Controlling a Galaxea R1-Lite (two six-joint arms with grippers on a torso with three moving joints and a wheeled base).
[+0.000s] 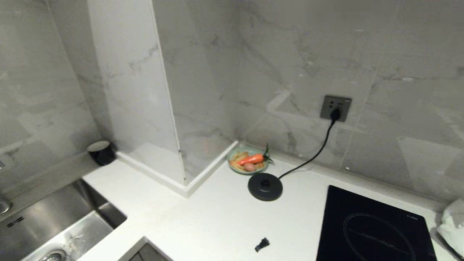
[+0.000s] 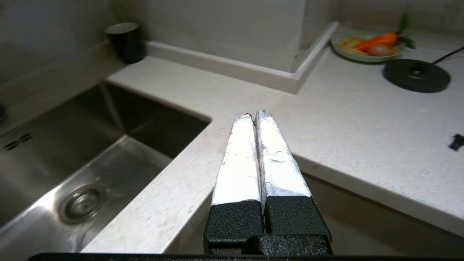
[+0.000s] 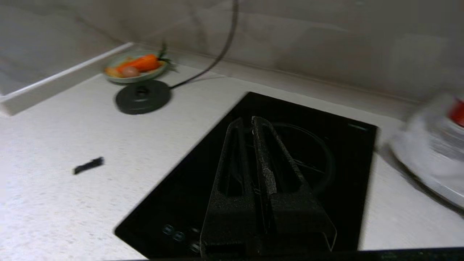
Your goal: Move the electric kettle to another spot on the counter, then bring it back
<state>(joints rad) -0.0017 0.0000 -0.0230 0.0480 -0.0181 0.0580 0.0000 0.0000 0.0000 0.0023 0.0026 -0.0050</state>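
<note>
Closest to the head camera, a small black scrap (image 1: 261,244) lies on the white speckled surface (image 1: 217,221), in front of the round black base disc (image 1: 265,186) and apart from it. Left of the disc, past the pillar foot, the surface runs to a steel sink (image 1: 54,224), and a dark cup (image 1: 101,152) stands at the wall beyond the sink. Just behind the disc and nearly touching it sits a green plate (image 1: 241,170) with a carrot (image 1: 251,159) and other food. From the disc a black cord (image 1: 311,157) climbs to a grey wall socket (image 1: 335,107). Right of the disc is the black induction hob (image 1: 373,226), with something white and crumpled (image 1: 451,224) beyond its far side. No kettle shows in any view; the disc stands bare.

The left gripper (image 2: 253,117) hovers over the surface edge by the sink, its white-wrapped fingers pressed together on nothing. The right gripper (image 3: 246,123) hangs over the hob, fingers likewise closed and empty
</note>
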